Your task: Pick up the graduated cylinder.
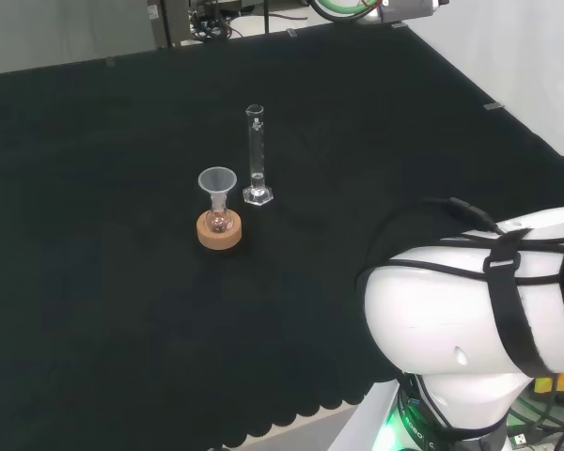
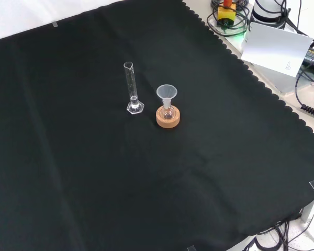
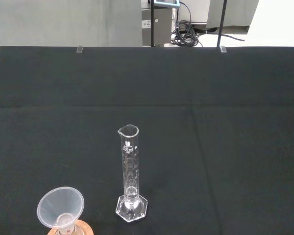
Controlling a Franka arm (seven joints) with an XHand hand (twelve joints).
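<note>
On cloth, upright graduated cylinder, untouched.

Through my wrist camera I see the graduated cylinder standing upright on the black cloth, clear glass with printed marks, a pouring lip at its rim and a six-sided foot. Just beside it, apart, a clear funnel sits over a cork ring. Past the cloth's far edge there are cables and a grey wall
</note>
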